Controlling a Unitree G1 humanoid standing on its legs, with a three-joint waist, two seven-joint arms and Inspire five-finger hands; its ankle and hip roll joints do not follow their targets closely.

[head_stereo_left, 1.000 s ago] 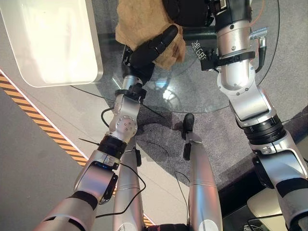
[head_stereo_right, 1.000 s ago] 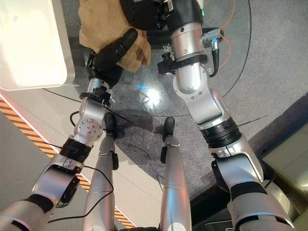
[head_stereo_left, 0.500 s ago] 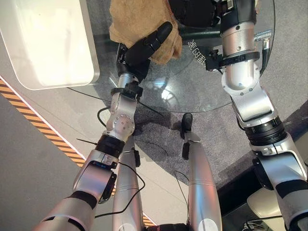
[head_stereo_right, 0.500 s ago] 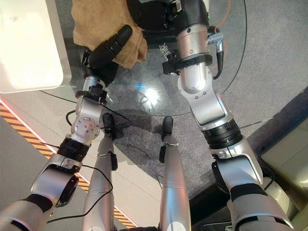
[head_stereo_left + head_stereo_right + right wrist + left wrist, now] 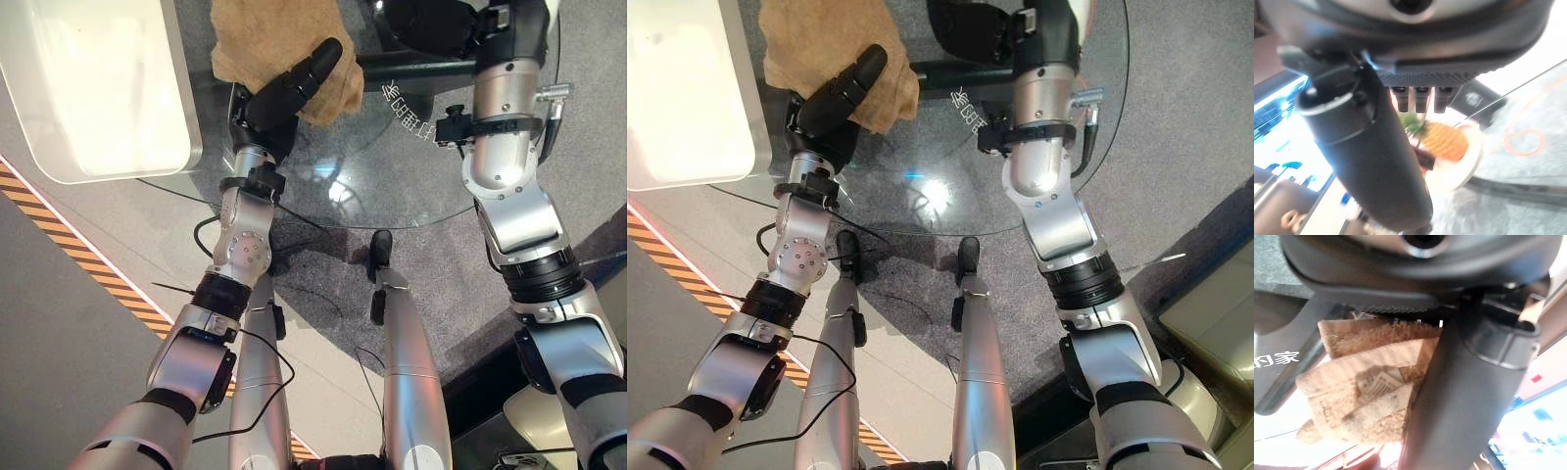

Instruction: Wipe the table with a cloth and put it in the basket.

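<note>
We see the left hand (image 5: 284, 90) holding the tan cloth (image 5: 255, 39) above the glass table (image 5: 392, 186), fingers closed. Right hand (image 5: 970, 29) fingers hidden, cannot tell. Basket drop still left.

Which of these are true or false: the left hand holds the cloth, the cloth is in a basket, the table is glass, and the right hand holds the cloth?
1. The left hand holds the cloth. True.
2. The cloth lies in a basket. False: it is held above the table.
3. The table top is round clear glass. True.
4. The right hand holds the cloth. False: it is beside the cloth, over the table, and the left hand is the one holding the cloth.
</note>
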